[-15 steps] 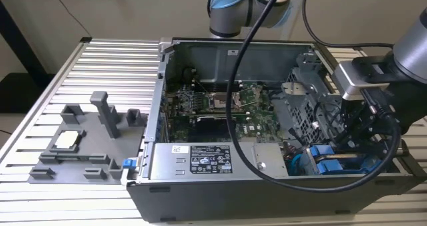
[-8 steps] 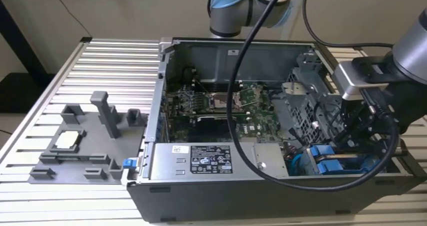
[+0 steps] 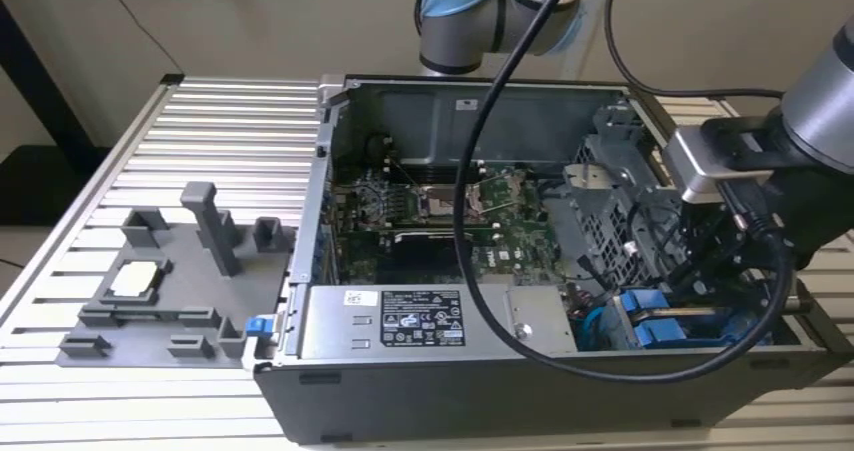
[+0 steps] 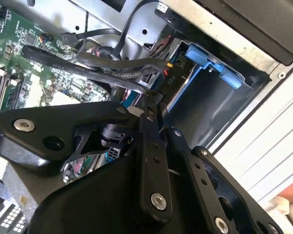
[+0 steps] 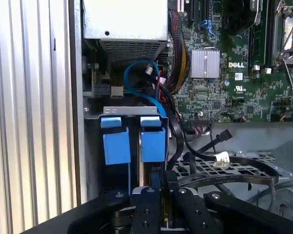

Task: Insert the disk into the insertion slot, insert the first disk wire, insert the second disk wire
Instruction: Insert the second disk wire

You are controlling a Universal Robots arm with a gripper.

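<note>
Computer case (image 3: 441,371) of black and grey sheet metal lies open on a ribbed aluminium table (image 3: 227,121). In the exterior view the grey robot arm (image 3: 814,111) reaches into its four o'clock corner, where the insertion slot (image 3: 650,316), a grey metal drive bay with blue plastic fittings, sits. In both wrist views the black gripper (image 5: 162,187) (image 4: 150,102) hangs just beside the slot (image 5: 132,111) (image 4: 205,105), among black cables (image 5: 234,168). It is nearly closed, most likely pinching something. A grey plastic fixture tray (image 3: 147,321) rests at nine o'clock.
</note>
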